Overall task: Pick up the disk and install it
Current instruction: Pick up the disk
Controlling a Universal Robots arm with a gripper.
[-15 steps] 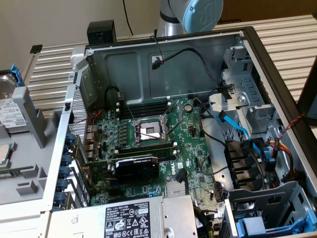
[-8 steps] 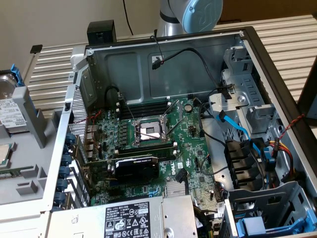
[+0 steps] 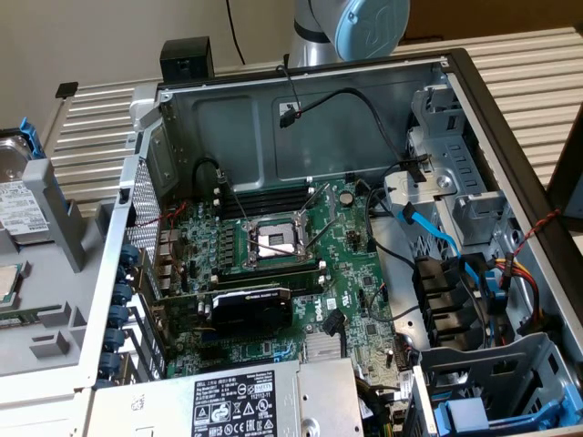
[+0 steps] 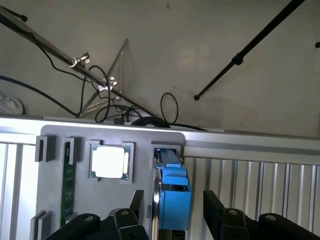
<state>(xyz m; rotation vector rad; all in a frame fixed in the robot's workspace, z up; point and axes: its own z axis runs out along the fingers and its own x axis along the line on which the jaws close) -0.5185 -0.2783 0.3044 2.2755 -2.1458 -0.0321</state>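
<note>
The open computer case point(image 3: 301, 118) lies on its side with the motherboard point(image 3: 273, 264) exposed, and the metal drive cage point(image 3: 451, 196) on the exterior view's right looks like the disk's likely destination. Beside the case sits a grey holder tray point(image 4: 80, 137) whose pockets keep each part at a known spot. The disk point(image 4: 172, 177) stands on edge in 1 of its slots, blue rail uppermost, which leaves both flat faces free for a pinch from above. The gripper point(image 4: 172, 200) hangs directly over it, spread wide, with 1 black finger point(image 4: 136, 205) on each side of the disk and a gap showing on both sides, so it holds nothing. The square processor chip point(image 4: 110, 162) lies flat in the neighbouring pocket, apart from the fingers.
</note>
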